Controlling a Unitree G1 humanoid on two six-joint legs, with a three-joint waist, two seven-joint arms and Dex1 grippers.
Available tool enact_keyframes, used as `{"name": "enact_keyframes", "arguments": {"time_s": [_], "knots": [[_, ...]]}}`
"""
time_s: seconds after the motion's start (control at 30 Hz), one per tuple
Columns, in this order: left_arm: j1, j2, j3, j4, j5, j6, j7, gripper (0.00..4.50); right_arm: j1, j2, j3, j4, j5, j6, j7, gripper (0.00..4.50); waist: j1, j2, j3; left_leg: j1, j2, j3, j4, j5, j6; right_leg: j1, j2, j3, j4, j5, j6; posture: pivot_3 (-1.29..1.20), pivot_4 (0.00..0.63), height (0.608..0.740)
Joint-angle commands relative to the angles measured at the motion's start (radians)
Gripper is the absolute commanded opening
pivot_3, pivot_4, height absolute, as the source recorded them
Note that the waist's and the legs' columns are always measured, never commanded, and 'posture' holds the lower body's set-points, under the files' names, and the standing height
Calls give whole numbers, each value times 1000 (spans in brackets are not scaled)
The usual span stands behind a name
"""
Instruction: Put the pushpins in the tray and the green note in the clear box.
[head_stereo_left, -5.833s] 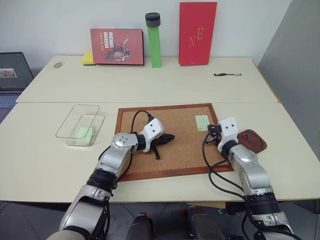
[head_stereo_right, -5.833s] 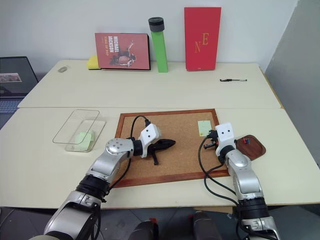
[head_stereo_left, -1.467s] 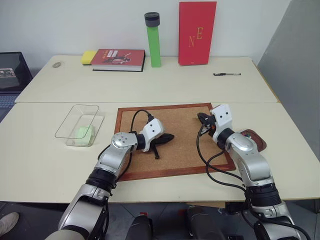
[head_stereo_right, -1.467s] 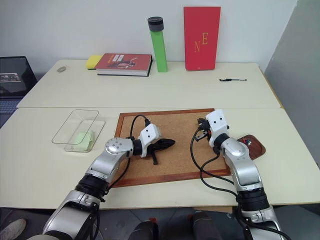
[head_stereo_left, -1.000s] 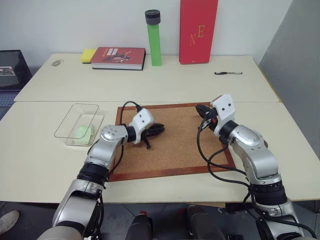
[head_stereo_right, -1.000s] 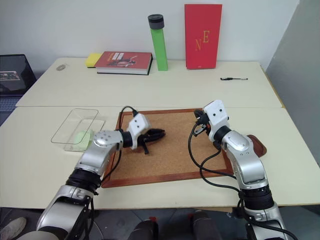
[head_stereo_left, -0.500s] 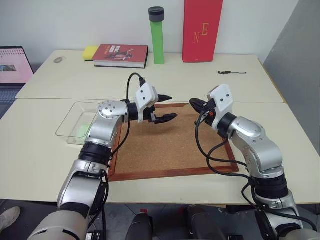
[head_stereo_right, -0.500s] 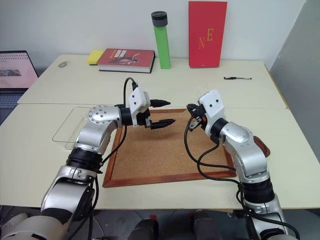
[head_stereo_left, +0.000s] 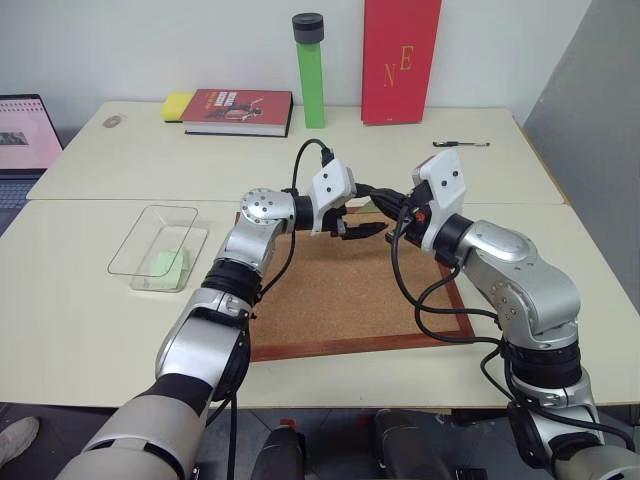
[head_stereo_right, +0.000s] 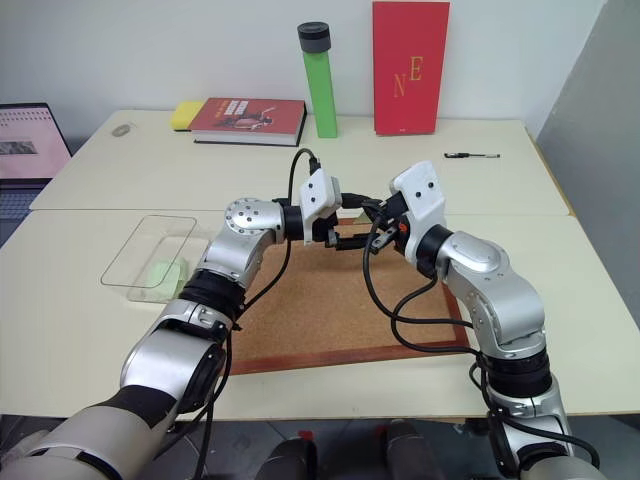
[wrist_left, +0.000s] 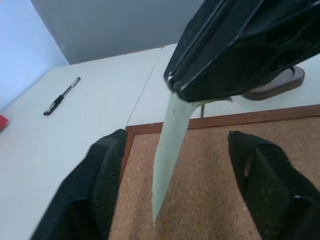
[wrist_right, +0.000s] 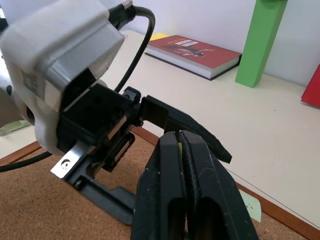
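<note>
A corkboard (head_stereo_left: 340, 290) lies at the table's (head_stereo_left: 80, 330) near middle, the clear box (head_stereo_left: 160, 248) on the table to its left, and behind them along the far edge stand a book (head_stereo_left: 238, 110), a tall cylinder (head_stereo_left: 310, 72) and an upright folder (head_stereo_left: 400, 62), with a pen (head_stereo_left: 460, 145) to the right.

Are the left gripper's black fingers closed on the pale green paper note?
No, the fingers stand apart on either side of the note, not touching it.
</note>
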Motion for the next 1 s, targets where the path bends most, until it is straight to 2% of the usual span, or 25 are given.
{"name": "enact_keyframes", "arguments": {"time_s": [0.03, 0.17, 0.47, 0.67, 1.0], "knots": [[-41, -6, 28, 34, -3, -49, 8, 2444, -25, 0, -20, -47, 23, -1, -12, 0, 0, 0, 0, 0, 0, 0, 0, 0, 0, 0, 0, 0, 0, 0, 0, 0, 150, 740], [-50, -10, 34, 61, -2, -66, 13, 1532, -26, -1, -18, -45, 29, -2, -18, 0, 0, 0, 0, 0, 0, 0, 0, 0, 0, 0, 0, 0, 0, 0, 0, 0, 150, 740], [-34, -15, 43, 50, -10, -78, 7, 55, -29, 10, -7, -40, 37, -8, -31, 0, 0, 0, 0, 0, 0, 0, 0, 0, 0, 0, 0, 0, 1, 0, 0, 0, 150, 740], [-14, -13, 36, 38, -3, -94, 8, 55, -37, 23, -13, -38, 43, -12, -48, 0, 0, 0, 0, 0, 0, 0, 0, 0, 0, 0, 0, 0, 2, 0, 0, 0, 150, 740], [-6, -18, 34, 56, 18, -116, 42, 55, -67, 36, -108, -116, 123, 74, -103, 0, 0, 0, 0, 0, 0, 0, 1, 0, 0, 0, 0, 0, 3, 0, 0, 0, 150, 740]]}}
